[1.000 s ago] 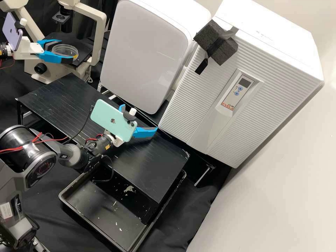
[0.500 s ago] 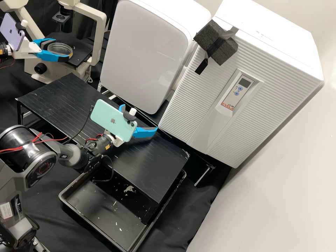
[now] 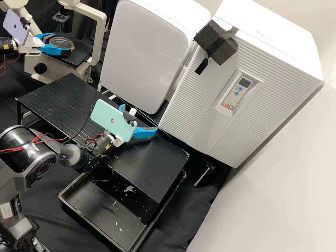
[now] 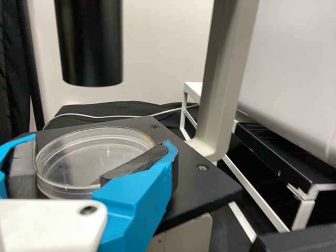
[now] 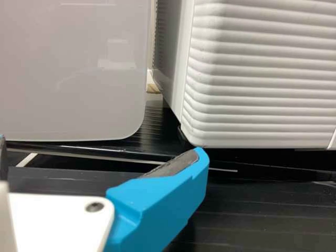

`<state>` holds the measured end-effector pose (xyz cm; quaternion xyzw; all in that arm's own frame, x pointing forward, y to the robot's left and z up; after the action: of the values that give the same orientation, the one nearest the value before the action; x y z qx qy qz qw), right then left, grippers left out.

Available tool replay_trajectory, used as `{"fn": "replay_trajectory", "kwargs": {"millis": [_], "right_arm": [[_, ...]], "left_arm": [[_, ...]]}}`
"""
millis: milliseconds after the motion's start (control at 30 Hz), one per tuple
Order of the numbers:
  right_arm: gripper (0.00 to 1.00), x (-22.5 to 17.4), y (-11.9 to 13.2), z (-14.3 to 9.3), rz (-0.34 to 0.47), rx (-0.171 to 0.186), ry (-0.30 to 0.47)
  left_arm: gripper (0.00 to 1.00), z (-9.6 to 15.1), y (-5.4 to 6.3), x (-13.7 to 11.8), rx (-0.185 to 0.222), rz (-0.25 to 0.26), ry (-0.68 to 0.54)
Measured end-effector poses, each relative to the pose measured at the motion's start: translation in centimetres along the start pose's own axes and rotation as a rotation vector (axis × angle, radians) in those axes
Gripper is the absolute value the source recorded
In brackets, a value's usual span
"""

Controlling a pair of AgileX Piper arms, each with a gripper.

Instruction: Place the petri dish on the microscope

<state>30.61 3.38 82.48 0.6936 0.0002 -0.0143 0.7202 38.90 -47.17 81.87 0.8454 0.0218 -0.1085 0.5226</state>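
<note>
While the left gripper (image 3: 62, 43) clasps the petri dish (image 4: 92, 157), the right gripper (image 3: 139, 118) gapes wide, unladen; pale flecks (image 3: 129, 189) dot the tray (image 3: 91, 207).

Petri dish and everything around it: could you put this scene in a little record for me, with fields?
Dish: clear, round petri dish, held level
Held by: left gripper, shut on its sides
Place: at the microscope, over its black stage; contact with the stage cannot be told
Other gripper: right gripper, open and holding nothing, above the black rack
Phones: purple and mint green, one on each arm
Beside the rack: black tray with pale flecks
</note>
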Motion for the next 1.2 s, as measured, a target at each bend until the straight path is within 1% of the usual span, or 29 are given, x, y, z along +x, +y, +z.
{"fn": "replay_trajectory", "kwargs": {"millis": [133,200,300,433,467,600,767,967,1200], "right_arm": [[1.00,0.0,0.0,0.0,0.000,0.000,0.000],[1.00,0.0,0.0,0.0,0.000,0.000,0.000],[1.00,0.0,0.0,0.0,0.000,0.000,0.000],[1.00,0.0,0.0,0.0,0.000,0.000,0.000],[1.00,0.0,0.0,0.0,0.000,0.000,0.000],[1.00,0.0,0.0,0.0,0.000,0.000,0.000],[1.00,0.0,0.0,0.0,0.000,0.000,0.000],[1.00,0.0,0.0,0.0,0.000,0.000,0.000],[1.00,0.0,0.0,0.0,0.000,0.000,0.000]], "left_arm": [[0.00,-0.2,0.3,0.8,-0.017,0.011,0.015],[0.00,-0.3,0.2,1.1,-0.024,0.010,0.023],[0.00,-0.3,0.3,1.4,-0.018,0.016,0.027],[0.00,-0.2,0.1,1.5,-0.016,0.010,0.027],[1.00,-0.2,0.0,1.5,-0.016,0.007,0.027],[1.00,-0.1,-0.3,1.7,-0.006,0.003,0.024],[1.00,-0.2,-0.5,1.9,-0.009,0.005,0.022],[1.00,-0.4,-1.2,2.2,-0.011,-0.010,0.028],[1.00,-0.3,-1.2,2.2,0.010,-0.009,0.022]]}}
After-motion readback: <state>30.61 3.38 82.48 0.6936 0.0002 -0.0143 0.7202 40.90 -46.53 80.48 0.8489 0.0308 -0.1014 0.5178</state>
